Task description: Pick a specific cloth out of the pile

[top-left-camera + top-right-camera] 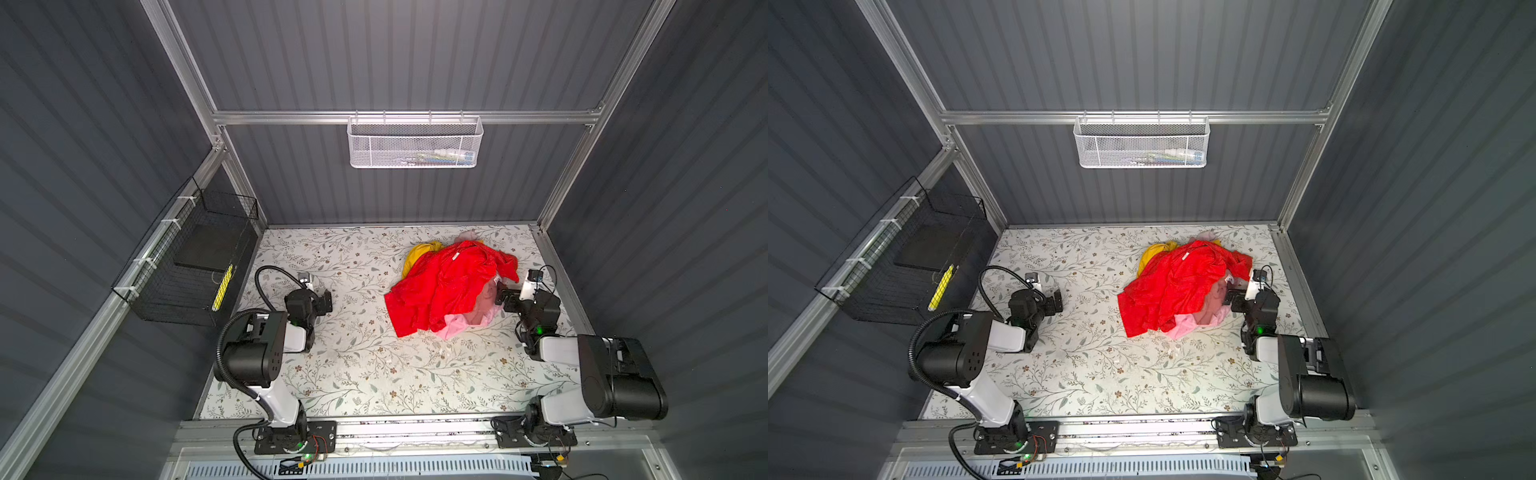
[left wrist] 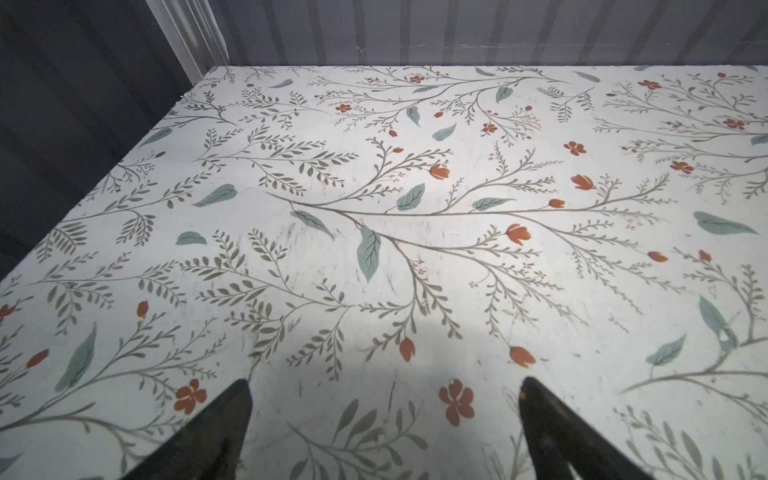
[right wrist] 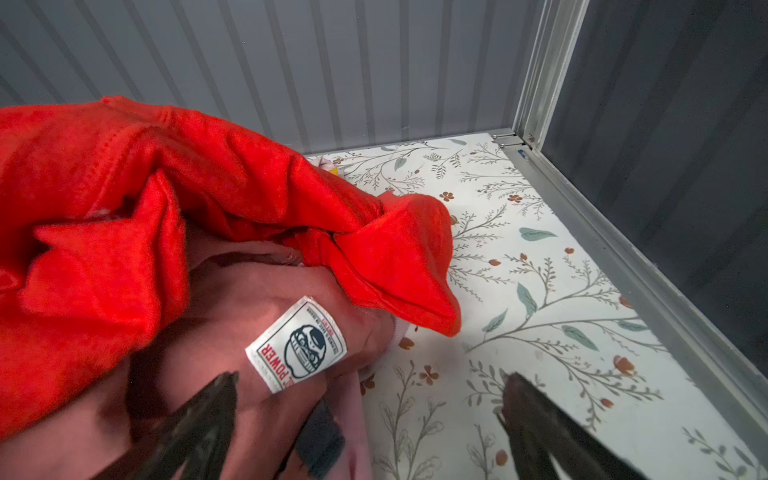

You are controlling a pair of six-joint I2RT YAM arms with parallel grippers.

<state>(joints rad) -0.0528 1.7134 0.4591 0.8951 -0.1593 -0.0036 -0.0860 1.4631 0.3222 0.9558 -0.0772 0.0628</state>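
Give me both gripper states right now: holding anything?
Left gripper: open, empty, over the bare table.
Right gripper: open, holding nothing; one finger over the salmon-pink cloth, the other over the table.

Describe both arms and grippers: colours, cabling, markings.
Both arms alternate black cylindrical joint housings with white link shells. The left arm carries a thick black corrugated conduit looping along it; the right arm shows only thin black wires. A small green light glows on each. The left gripper and right gripper have dark, tapered fingers. No readable markings.
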